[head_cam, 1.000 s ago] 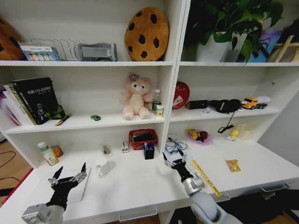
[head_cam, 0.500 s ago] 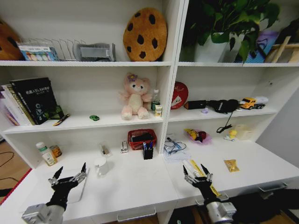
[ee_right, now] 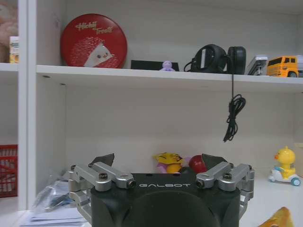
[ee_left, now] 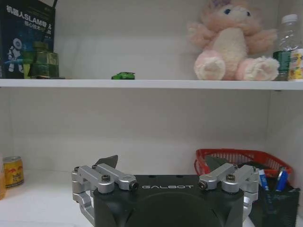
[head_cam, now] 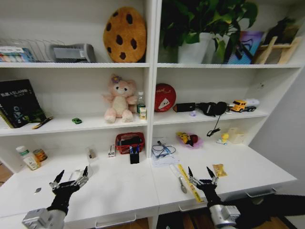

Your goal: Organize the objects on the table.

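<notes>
From the head view, both arms are low over the front of the white desk top (head_cam: 128,191). The left gripper (head_cam: 69,177) hovers above the left stretch with its fingers spread and nothing between them. The right gripper (head_cam: 202,174) is likewise spread wide and empty near the front edge, just beside the yellow ruler (head_cam: 189,182) and a small metal tool (head_cam: 180,181) lying next to it. The tiny green toy car (head_cam: 76,120) sits on the shelf above the desk, left of the pink plush bear (head_cam: 119,99). Blue and dark pens (head_cam: 134,150) stand in a black pen holder (head_cam: 134,157) in front of the red mesh basket (head_cam: 129,142). I can make out a laptop on the desk.

In the left wrist view, the left gripper's jaws stand apart and hold nothing; the green car (ee_left: 123,75) rests on the shelf ahead and above, and the pens (ee_left: 274,178) show at the side by the basket (ee_left: 241,160).

In the right wrist view, the right gripper's (ee_right: 158,163) jaws also stand apart and empty, facing a red tin (ee_right: 93,41) and headphones (ee_right: 218,59) on the shelf.

By my reading, nothing is being grasped; this is a positioning step. The next move calls for choosing one object and bringing an open gripper down around it.
</notes>
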Tool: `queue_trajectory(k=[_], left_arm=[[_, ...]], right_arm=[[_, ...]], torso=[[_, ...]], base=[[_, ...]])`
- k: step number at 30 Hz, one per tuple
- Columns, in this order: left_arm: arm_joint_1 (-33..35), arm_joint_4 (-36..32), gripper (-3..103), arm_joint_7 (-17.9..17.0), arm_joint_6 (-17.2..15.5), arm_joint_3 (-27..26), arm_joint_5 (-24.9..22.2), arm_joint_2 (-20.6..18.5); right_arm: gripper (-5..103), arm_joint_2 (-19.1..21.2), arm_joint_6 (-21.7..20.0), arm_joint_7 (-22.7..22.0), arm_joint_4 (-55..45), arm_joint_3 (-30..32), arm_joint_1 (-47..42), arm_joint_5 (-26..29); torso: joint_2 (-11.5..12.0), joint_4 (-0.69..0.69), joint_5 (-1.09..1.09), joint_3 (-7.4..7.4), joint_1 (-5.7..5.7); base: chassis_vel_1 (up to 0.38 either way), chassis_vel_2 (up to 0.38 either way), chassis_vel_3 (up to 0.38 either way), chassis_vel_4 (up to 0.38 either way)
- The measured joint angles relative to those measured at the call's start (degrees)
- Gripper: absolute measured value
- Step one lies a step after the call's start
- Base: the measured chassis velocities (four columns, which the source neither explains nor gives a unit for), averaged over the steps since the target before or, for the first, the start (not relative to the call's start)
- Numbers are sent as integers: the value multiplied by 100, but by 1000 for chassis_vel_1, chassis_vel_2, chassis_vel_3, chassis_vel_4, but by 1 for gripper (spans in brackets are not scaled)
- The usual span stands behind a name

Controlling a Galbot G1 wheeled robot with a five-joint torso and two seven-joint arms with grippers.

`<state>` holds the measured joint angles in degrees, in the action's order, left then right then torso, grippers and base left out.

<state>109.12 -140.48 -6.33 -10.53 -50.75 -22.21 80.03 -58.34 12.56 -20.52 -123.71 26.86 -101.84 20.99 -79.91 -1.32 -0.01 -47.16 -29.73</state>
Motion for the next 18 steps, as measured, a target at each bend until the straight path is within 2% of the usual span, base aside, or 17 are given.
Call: queue_trajectory(k=[1, 2, 3, 5, 6, 9, 11, 15, 17, 18], left_arm=[[0, 0, 100, 2, 0, 1, -1, 0], [0, 0, 100, 4, 0, 1, 0, 0], [0, 0, 100, 1, 0, 1, 0, 1], [0, 0, 100, 4, 0, 1, 0, 1], [0, -1, 100, 6, 0, 2, 0, 0], [0, -1, 100, 8, 0, 2, 0, 1], [0, 0, 100, 9, 0, 3, 0, 1], [0, -1, 100, 9, 0, 3, 0, 0], [0, 0, 100, 7, 0, 2, 0, 0], [0, 0, 100, 7, 0, 2, 0, 0]], right_arm=[[100, 16, -16, -80, 31, -47, 66, -5], [100, 36, -17, -346, 114, -149, 229, -106], [100, 47, -17, -479, 174, -198, 320, -168], [100, 52, -17, -547, 210, -219, 383, -193], [100, 65, -30, -637, 231, -278, 480, -201], [100, 86, -83, -672, 208, -326, 523, -157], [100, 161, -364, -645, 5, -449, 595, 251], [100, 179, -462, -641, -46, -480, 631, 396], [100, 234, -733, -752, -138, -591, 814, 669], [100, 234, -733, -752, -138, -591, 814, 669]], torso=[[1, -4, -1, -2, -2], [0, -2, 7, -1, -1], [-1, 0, 4, 1, 2], [-2, 0, -1, 1, 2], [1, -2, 7, -2, -2], [1, -1, 6, -1, -2], [0, -5, 0, 0, 1], [0, -7, 2, 0, 0], [-1, -2, -3, 0, 1], [-1, -2, -3, 0, 1]], base=[[-302, -302, 284, 296], [-320, -300, 305, 294], [-294, -280, 305, 294], [-294, -280, 268, 253], [-181, -272, 152, 227], [-111, -208, 152, 95], [-2, -38, 64, 8], [10, 23, -21, -35], [82, 106, -48, -54], [82, 104, -56, -38]])
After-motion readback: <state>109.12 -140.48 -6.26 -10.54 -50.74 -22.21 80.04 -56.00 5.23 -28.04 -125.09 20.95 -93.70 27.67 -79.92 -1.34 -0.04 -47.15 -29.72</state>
